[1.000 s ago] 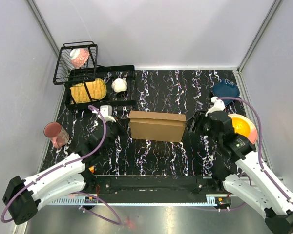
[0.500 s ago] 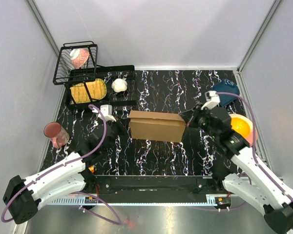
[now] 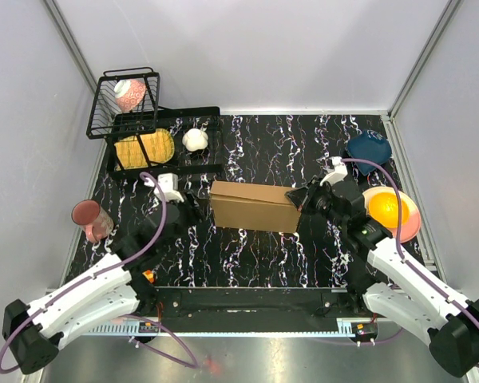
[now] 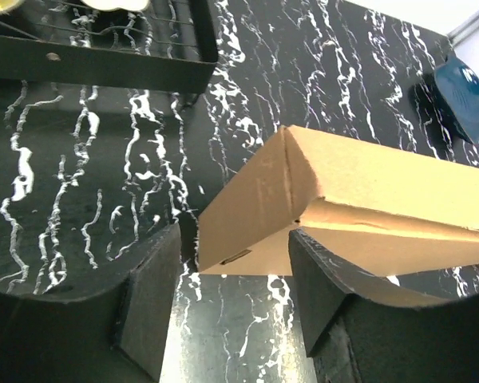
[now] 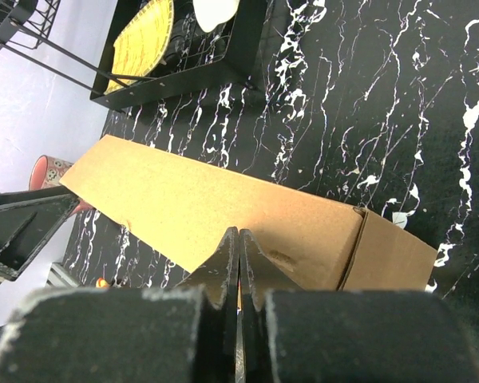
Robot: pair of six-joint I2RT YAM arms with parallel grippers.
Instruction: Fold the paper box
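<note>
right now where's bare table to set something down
Free: the strip behind the box, between the dish rack and the blue bowl; also the strip in front of the box. Crowded: the rack corner, around the orange bowl, both box ends.

right end effector (image 3: 302, 199) — moved in to paper box (image 3: 254, 206) right end | left end effector (image 3: 191, 211) — edged away

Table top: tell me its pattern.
The table top is black with white marble streaks, clearest in the left wrist view.
</note>
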